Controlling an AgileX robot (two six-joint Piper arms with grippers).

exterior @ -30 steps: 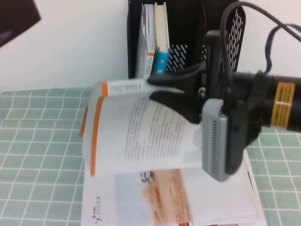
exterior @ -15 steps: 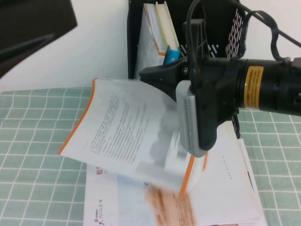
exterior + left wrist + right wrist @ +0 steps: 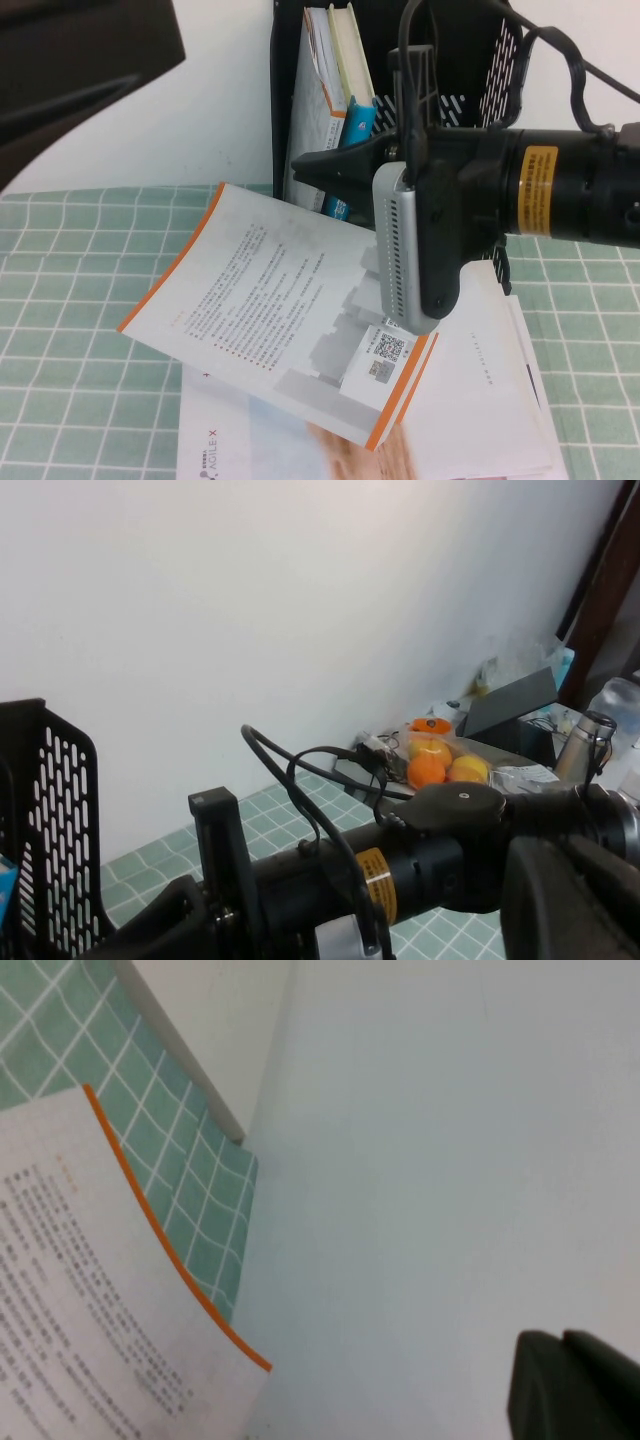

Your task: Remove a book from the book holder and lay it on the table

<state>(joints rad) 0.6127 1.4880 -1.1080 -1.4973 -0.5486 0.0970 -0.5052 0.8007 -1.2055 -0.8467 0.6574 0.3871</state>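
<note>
Right hand [image 3: 325, 165], in front of the book holder [image 3: 290, 110], closed and empty: book is out, tilted over the booklet [image 3: 480, 400], not yet flat on the tabletop [image 3: 70, 300]; left hand partly seen.

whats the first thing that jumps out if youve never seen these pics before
The big black right arm reaching in from the right, its right end effector in front of the book holder at the table's far edge, with the book tilted back cover up just below it, above a pale booklet lying on the green-grid table. A dark blur at the high view's top left seems to be the left arm; the left end effector is partly in sight there.
</note>
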